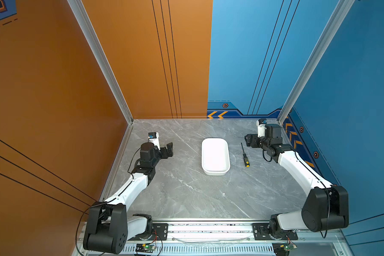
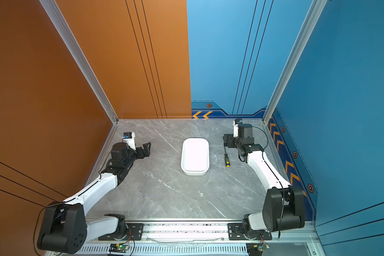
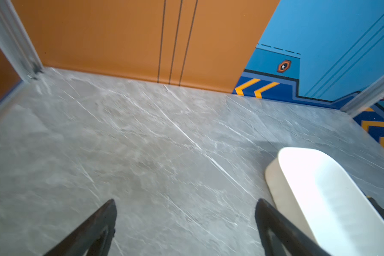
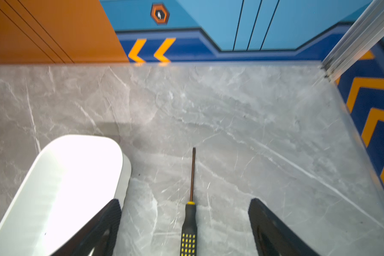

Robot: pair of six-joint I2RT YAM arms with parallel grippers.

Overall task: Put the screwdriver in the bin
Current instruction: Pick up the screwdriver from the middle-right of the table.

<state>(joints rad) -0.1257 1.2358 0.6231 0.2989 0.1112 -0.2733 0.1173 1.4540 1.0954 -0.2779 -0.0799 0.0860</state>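
Grey marbled table [image 1: 186, 195] fills the floor of a booth with orange walls on one side and blue on the other. Both arms rise from the near rail, fold at a raised elbow and stretch toward the back wall. The left arm's wrist turns inward so the left gripper [image 1: 169, 148] points down at the table, left of the bin [image 1: 215, 172]; in its wrist view its fingers [image 3: 106, 212] stand wide apart with only bare table between them. The right arm bends at the wrist toward the middle, the right gripper [image 4: 185, 200] hanging well above the screwdriver [image 4: 190, 221], fingers spread wide on either side of the handle and clear of it, gripping nothing. In both top views the screwdriver [image 2: 226, 158] lies flat on the table just beside the bin, outside it, tip toward the back wall. Its handle carries a grid of yellow squares, no letters; print on the wrist cameras is too small to read
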